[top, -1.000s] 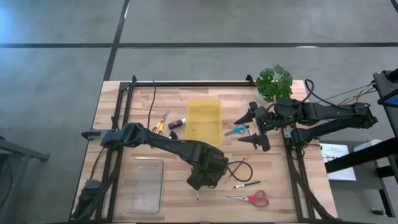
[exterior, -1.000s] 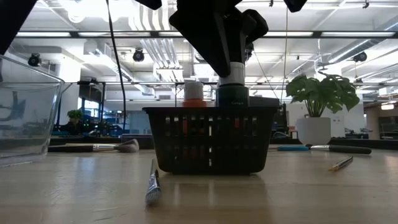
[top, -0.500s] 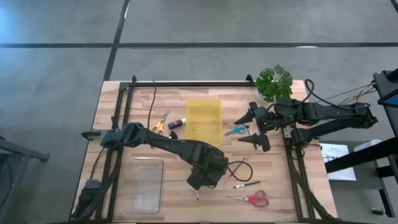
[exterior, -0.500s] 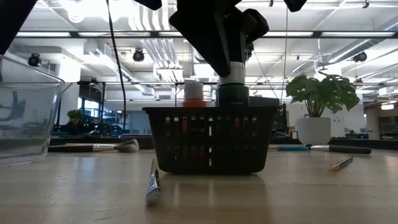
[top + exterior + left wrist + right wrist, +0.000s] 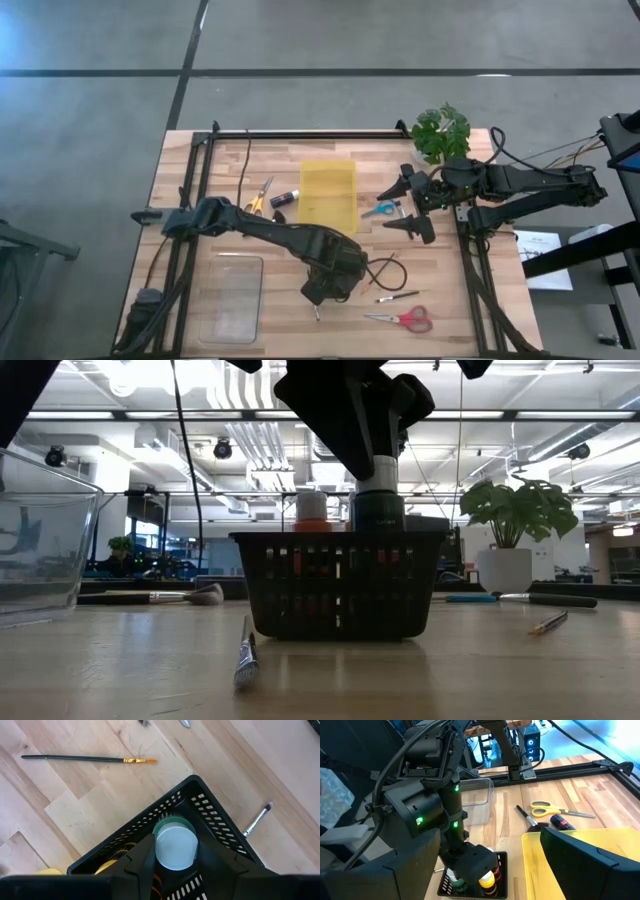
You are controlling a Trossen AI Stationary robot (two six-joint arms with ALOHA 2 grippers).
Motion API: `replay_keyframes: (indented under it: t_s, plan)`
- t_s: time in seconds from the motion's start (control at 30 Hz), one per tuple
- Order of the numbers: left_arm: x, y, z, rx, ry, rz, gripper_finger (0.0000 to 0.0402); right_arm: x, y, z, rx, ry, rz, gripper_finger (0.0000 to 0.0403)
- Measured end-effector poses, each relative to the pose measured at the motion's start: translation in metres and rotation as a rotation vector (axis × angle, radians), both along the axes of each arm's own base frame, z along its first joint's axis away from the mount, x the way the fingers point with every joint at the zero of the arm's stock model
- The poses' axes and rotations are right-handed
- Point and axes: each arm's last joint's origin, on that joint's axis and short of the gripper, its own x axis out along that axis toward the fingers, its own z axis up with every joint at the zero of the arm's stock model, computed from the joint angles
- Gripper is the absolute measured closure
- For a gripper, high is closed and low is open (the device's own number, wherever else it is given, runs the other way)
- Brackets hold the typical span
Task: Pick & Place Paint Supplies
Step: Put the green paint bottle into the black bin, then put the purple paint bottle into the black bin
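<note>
My left gripper (image 5: 325,290) hangs over a black mesh basket (image 5: 340,585) near the table's front middle, part open around a green paint bottle (image 5: 377,512) with a white top (image 5: 175,846). Other bottles stand in the basket; one with a white top and an orange-red body (image 5: 311,507) rises above its rim, and a yellow one (image 5: 486,881) with a white top shows in the right wrist view. A thin dark-handled paintbrush (image 5: 85,758) and a short brush (image 5: 256,819) lie flat on the wood beside the basket. My right gripper (image 5: 408,207) waits open above the table's right side, holding nothing. My left gripper has the bottle's white top (image 5: 175,846) between its two fingers, one on each side. The fingers come from above, pointing steeply down. The bottle stands upright, its green body (image 5: 377,512) just above the basket's rim; the basket wall hides its lower end.
A yellow tray (image 5: 328,193) lies at the table's middle far side, a clear container (image 5: 232,297) at the front left. Yellow scissors (image 5: 260,195), blue scissors (image 5: 380,209), red scissors (image 5: 405,319) and a potted plant (image 5: 440,133) are spread around. A broad brush (image 5: 185,597) lies behind the basket.
</note>
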Motion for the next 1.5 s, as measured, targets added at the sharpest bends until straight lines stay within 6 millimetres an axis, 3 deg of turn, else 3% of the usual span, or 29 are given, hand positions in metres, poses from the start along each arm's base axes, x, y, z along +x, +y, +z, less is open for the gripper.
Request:
replay_keyframes:
  t_s: [0.2,0.57,0.93,1.3,1.5]
  plan:
    - [0.001,0.000,0.000,-0.015,-0.001,-0.003,0.0259,0.000,0.000,0.000,-0.001,0.000,0.000,0.0060]
    - [0.001,0.000,0.000,-0.011,-0.006,-0.006,0.0169,0.000,0.000,0.000,-0.002,-0.001,0.001,0.0060]
    - [0.002,0.005,0.004,-0.005,-0.022,-0.004,0.0164,0.000,0.000,0.000,-0.004,-0.001,0.001,0.0060]
    - [-0.010,0.016,0.044,-0.020,-0.106,0.010,0.0164,0.000,0.000,0.000,-0.001,-0.002,0.001,0.0060]
    - [-0.041,0.038,0.075,0.178,-0.034,0.123,0.0164,-0.003,0.000,0.003,0.001,-0.016,0.000,0.0060]
